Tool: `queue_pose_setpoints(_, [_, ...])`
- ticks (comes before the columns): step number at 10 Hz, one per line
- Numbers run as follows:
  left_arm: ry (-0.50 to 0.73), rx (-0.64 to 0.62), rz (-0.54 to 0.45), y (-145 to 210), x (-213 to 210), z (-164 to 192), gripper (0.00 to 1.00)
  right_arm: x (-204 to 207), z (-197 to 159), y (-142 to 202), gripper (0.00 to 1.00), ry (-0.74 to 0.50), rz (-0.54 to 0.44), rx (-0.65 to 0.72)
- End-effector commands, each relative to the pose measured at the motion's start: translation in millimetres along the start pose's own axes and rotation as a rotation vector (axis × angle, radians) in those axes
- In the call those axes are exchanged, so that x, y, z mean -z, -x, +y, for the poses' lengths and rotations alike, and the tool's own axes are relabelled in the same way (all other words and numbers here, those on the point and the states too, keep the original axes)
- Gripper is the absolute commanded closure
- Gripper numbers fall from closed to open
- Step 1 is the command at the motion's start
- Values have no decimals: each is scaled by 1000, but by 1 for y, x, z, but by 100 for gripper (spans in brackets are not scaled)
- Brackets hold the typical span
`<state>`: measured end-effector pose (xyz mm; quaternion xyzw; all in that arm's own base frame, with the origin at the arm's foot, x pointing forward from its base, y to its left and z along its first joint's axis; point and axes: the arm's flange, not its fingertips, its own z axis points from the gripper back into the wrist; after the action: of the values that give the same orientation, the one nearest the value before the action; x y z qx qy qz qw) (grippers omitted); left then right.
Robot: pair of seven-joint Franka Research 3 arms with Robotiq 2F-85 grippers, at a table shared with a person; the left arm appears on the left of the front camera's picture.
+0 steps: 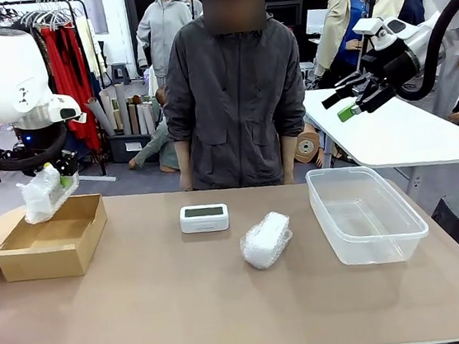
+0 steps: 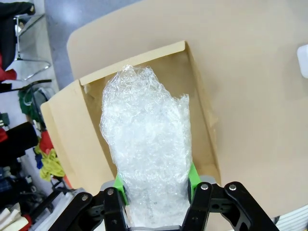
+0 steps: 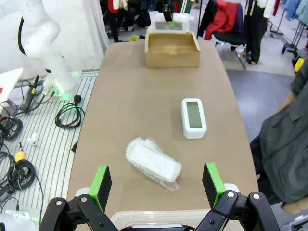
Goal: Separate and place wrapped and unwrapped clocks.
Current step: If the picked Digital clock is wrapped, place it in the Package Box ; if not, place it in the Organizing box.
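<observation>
My left gripper (image 2: 156, 183) is clamping a white translucent bubble-wrap bundle (image 2: 147, 144) between its green pads, hanging it just above the open brown cardboard box (image 1: 53, 258). My right gripper (image 1: 340, 105) is hovering with its jaws spread wide, raised high and well apart from the box. The bare white rectangular digital clock (image 1: 204, 217) is lying on the tan table (image 1: 146, 314) to the right of the box. A second bubble-wrapped bundle (image 1: 265, 240) is sitting farther from the box, and the clear plastic tub (image 1: 372, 257) farthest.
</observation>
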<state>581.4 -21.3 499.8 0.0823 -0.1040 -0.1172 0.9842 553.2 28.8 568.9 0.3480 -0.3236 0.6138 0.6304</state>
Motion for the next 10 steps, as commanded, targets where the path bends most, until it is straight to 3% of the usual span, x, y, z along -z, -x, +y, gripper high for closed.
queue_pose_setpoints(1, [-48, -33, 44, 1, 18, 9, 100, 0, 0, -2, 0, 1, 3, -4])
queue_pose_setpoints(10, [-39, -131, 69, 0, 108, 44, 100, 0, 0, -2, 0, 1, 3, -4])
